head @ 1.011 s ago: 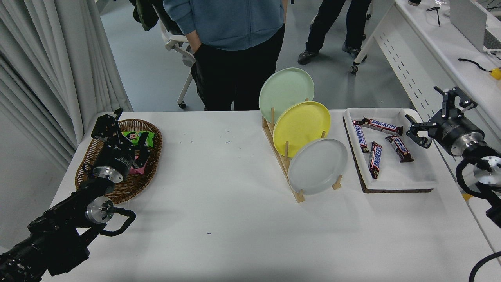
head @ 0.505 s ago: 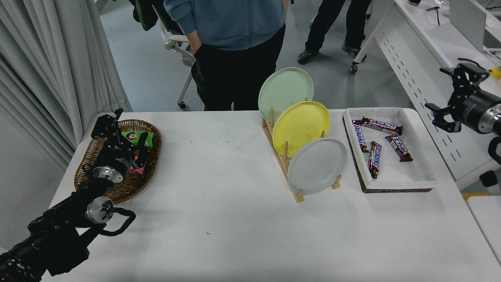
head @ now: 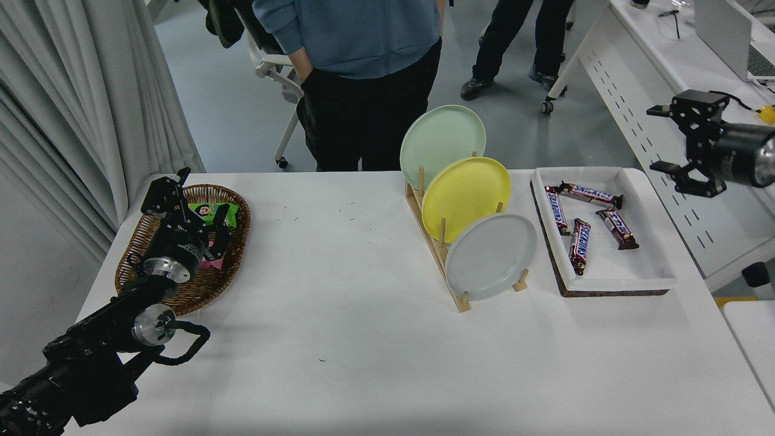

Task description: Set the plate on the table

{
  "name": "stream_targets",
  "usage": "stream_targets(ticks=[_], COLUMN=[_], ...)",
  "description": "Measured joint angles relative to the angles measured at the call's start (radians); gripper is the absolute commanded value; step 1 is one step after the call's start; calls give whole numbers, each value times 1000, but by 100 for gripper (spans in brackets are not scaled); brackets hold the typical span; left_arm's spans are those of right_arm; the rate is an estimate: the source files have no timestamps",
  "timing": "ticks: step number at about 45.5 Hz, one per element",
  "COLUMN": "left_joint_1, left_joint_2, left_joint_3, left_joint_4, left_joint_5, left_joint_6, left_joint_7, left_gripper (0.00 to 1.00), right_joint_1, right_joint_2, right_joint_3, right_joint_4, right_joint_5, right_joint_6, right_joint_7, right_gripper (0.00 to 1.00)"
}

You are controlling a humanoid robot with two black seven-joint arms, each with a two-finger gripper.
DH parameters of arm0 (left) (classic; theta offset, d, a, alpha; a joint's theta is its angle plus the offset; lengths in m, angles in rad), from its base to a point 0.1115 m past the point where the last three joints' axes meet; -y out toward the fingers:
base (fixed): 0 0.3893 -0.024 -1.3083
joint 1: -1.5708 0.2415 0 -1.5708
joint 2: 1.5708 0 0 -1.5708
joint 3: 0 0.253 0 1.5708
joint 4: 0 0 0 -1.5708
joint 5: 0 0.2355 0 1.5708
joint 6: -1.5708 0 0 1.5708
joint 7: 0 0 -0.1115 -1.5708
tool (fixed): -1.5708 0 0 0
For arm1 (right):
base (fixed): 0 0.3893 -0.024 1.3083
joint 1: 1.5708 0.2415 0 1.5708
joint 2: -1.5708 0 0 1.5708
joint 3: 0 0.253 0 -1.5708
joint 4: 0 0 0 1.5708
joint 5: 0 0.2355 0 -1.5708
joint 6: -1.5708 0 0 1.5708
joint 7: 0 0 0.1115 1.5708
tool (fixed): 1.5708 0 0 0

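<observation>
The pale grey plate (head: 490,257) leans upright in the front slot of a wooden rack (head: 449,266) on the white table (head: 363,339). Behind it in the same rack stand a yellow plate (head: 465,196) and a pale green plate (head: 442,144). My right gripper (head: 666,139) hangs open in the air past the table's right edge, well to the right of and above the rack, with nothing between its fingers. My left gripper (head: 192,203) is parked open over the wicker basket at the left.
A wicker basket (head: 232,266) with snack packets sits at the far left. Right of the rack, a white tray (head: 611,275) holds several chocolate bars. A person (head: 357,72) stands at the far side, and a white desk (head: 678,79) runs along the right.
My right arm has swung up and back from the tray's right corner to a higher spot off the table's right edge, turning as it went. The plates and the left arm have not moved.
</observation>
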Motion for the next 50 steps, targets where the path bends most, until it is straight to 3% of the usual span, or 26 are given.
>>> stream_targets(ticks=[12, 36, 42, 50], left_joint_1=[0, 0, 0, 0], left_joint_2=[0, 0, 0, 0], left_joint_3=[0, 0, 0, 0], left_joint_4=[0, 0, 0, 0], left_joint_5=[0, 0, 0, 0], left_joint_6=[0, 0, 0, 0], left_joint_7=[0, 0, 0, 0], left_gripper=[100, 100, 100, 100], right_joint_1=[39, 37, 32, 14], right_joint_2=[16, 74, 81, 91], right_joint_3=[-35, -34, -34, -32], right_joint_4=[102, 241, 260, 306], right_joint_5=[-21, -23, -14, 5], right_joint_6=[110, 127, 93, -53], right_joint_7=[-2, -4, -4, -5], right_gripper=[99, 99, 99, 99])
